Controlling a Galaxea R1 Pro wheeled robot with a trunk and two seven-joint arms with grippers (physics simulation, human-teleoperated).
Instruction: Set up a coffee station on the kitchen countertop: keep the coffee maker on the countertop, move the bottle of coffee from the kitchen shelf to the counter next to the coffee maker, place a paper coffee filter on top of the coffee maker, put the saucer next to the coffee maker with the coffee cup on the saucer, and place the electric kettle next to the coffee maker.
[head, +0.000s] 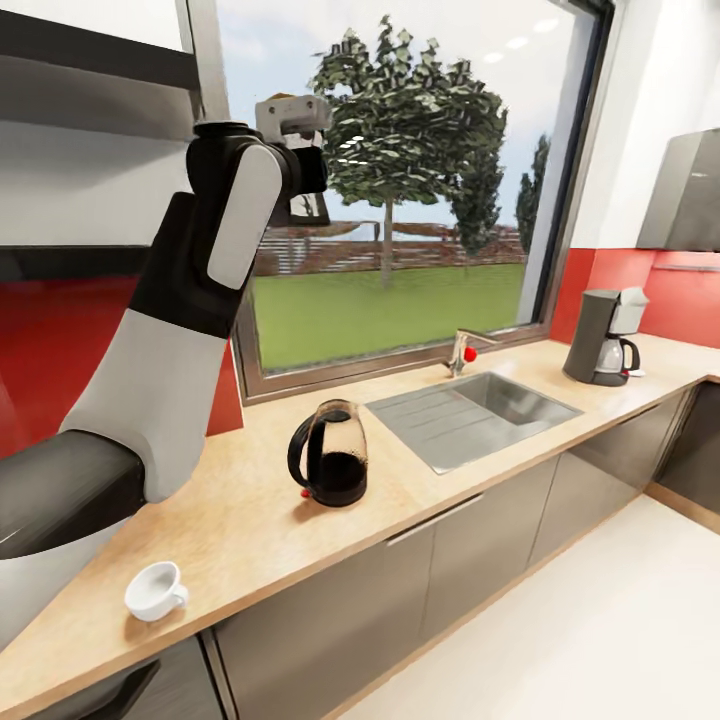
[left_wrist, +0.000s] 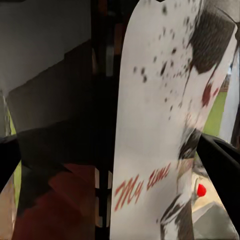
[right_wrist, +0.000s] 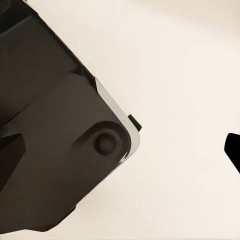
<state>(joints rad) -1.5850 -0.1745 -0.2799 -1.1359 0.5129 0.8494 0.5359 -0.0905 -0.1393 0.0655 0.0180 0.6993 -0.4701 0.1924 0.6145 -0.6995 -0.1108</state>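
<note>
While the head view's centre shows the electric kettle (head: 329, 453) holding dark liquid, the left wrist view shows a speckled white package (left_wrist: 160, 120); left gripper's (head: 296, 160) grip state is unclear.

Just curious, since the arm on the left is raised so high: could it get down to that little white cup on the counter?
Probably yes. The coffee cup stands upright on bare kitchen countertop, with nothing crowding it. The left arm is raised toward the window, so it would have to come down first.

The grey-and-black left arm (head: 190, 330) rears up high, elbow bent, its wrist topped by the pale grey gripper (head: 293, 112), fingers unreadable.
</note>
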